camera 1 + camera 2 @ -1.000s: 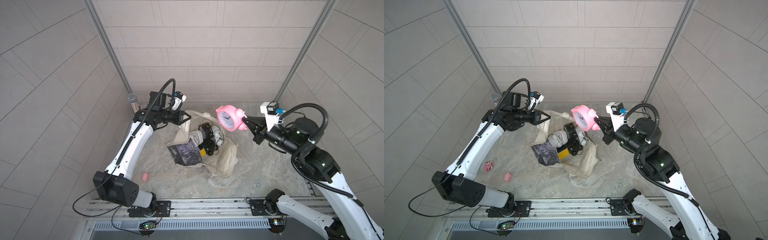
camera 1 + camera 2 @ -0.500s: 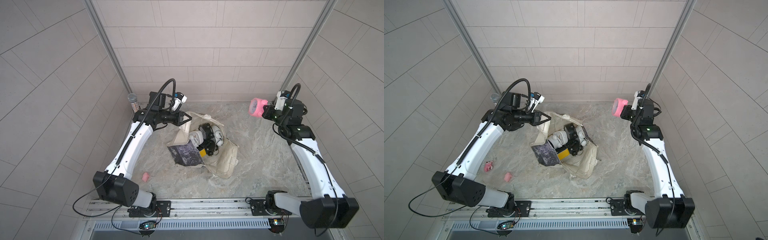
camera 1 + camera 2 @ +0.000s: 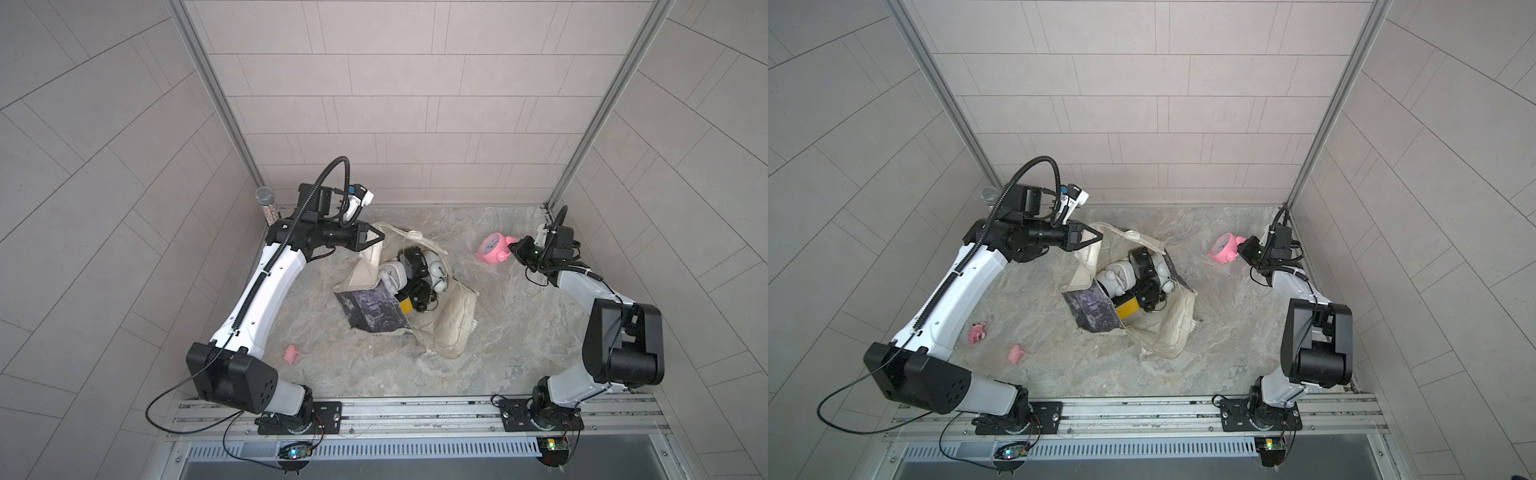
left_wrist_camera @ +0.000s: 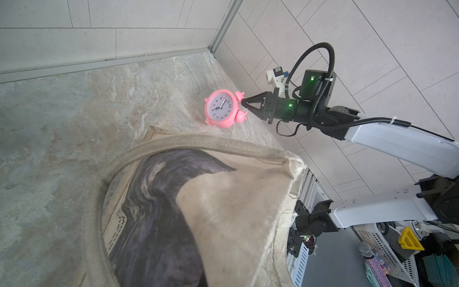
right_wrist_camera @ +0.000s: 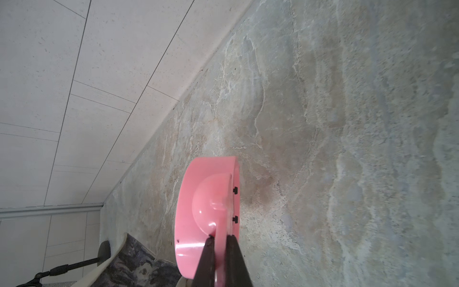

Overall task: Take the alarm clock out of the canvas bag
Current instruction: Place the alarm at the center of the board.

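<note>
**Q:** Right side, status?
**A:** My right gripper (image 4: 243,102) is clamped on the thin pink handle between the bells of the alarm clock (image 4: 221,108). The clock is out of the canvas bag (image 3: 451,328), well apart from it, at the far right of the table (image 3: 374,374). It is turned on its side, with the twelve toward my fingers. I cannot tell whether it touches the surface.

**Q:** Left side?
**A:** My left gripper (image 3: 380,236) has its jaws together on the bag's raised rim cloth.

**Q:** Materials?
**A:** Clock: glossy moulded plastic, round body, domed bells. Bag: coarse cream weave, rope handle (image 4: 173,146), dark grey-purple print (image 3: 370,309). Inside are white and black rounded things and a yellow block (image 3: 1127,307).

**Q:** Differences between views?
**A:** The white dial with black numerals shows only from the left wrist. My right wrist sees the smooth pink side. In a top view a pink lump (image 3: 1016,353) has a second lump (image 3: 978,332) near it; elsewhere my left arm covers the second.

**Q:** Surroundings?
**A:** The table is marbled grey-beige with a stone look. The walls (image 3: 415,104) are pale tile. A metal rail (image 3: 415,411) runs along the front. A mesh-headed microphone (image 3: 266,199) stands in the far left corner.
</note>
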Controlling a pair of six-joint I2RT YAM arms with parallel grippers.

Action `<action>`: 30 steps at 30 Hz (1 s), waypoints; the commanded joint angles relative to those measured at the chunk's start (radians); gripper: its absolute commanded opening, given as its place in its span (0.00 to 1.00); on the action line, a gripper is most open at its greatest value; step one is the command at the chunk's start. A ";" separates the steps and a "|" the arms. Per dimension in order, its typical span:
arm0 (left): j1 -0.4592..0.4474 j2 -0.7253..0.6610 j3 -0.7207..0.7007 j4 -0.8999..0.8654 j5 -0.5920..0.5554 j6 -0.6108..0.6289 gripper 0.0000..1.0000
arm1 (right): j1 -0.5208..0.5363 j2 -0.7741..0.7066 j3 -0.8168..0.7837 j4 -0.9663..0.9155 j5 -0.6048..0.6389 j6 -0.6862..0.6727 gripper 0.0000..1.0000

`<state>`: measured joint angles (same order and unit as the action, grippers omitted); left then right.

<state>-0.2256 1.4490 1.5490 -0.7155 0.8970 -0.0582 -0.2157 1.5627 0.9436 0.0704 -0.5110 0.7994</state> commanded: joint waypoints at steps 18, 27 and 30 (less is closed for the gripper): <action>-0.011 -0.055 0.006 0.152 0.113 -0.010 0.00 | -0.090 0.102 -0.119 0.161 0.000 0.086 0.15; -0.027 -0.043 0.009 0.140 0.099 -0.004 0.00 | -0.101 0.160 -0.121 0.169 -0.008 0.080 0.28; -0.034 -0.037 0.011 0.131 0.096 -0.004 0.00 | -0.102 0.163 -0.122 0.167 -0.004 0.074 0.32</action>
<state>-0.2455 1.4490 1.5360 -0.7010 0.9161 -0.0719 -0.3107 1.7206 0.8261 0.2211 -0.5175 0.8722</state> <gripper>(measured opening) 0.055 0.306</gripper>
